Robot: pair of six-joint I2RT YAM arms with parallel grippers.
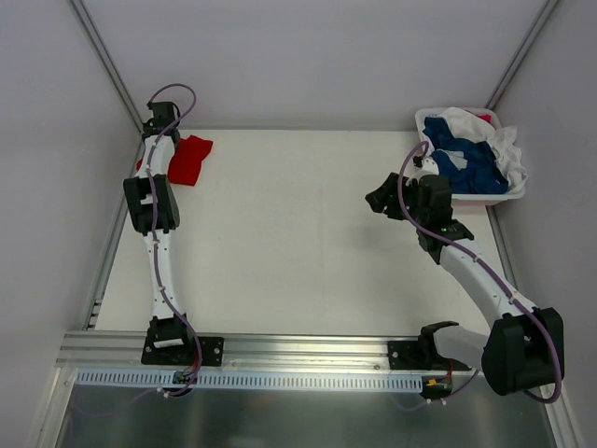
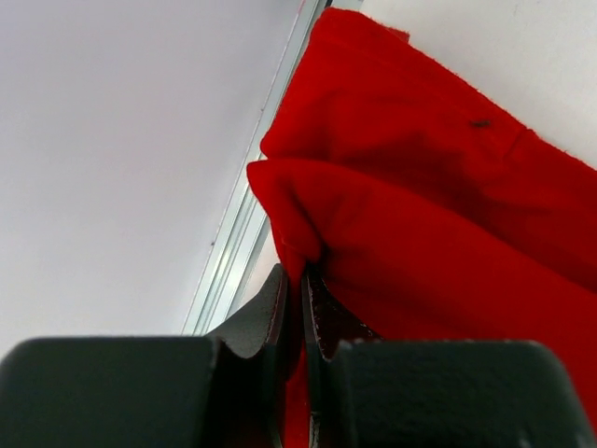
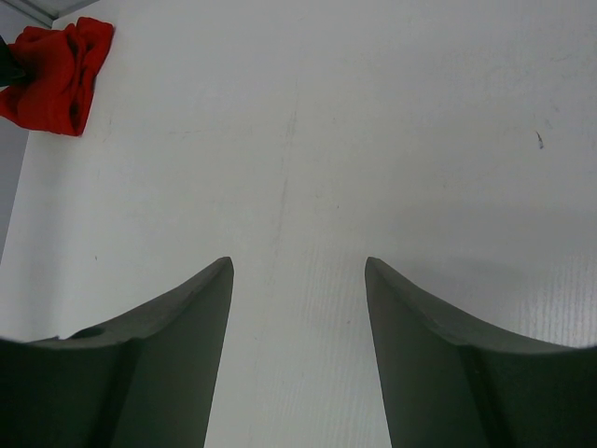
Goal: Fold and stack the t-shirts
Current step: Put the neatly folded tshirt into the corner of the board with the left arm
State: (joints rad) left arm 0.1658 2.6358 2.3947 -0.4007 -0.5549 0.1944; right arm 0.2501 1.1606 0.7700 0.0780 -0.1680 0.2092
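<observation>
At the far left corner of the desk [image 1: 298, 243], the left fingers [image 2: 297, 294] are clenched on a raised fold of the red shirt [image 2: 420, 233], pinching the cloth between them. The shirt lies bunched on the desk right beside the left edge rail [image 2: 233, 252], partly under the left arm in the top view. The middle of the desk is bare white. Further right, the right fingers [image 1: 381, 198] are spread wide with nothing between them, above the desk and pointing left. At the far right corner, blue and white shirts [image 1: 466, 159] are heaped in a white basket [image 1: 513, 193].
</observation>
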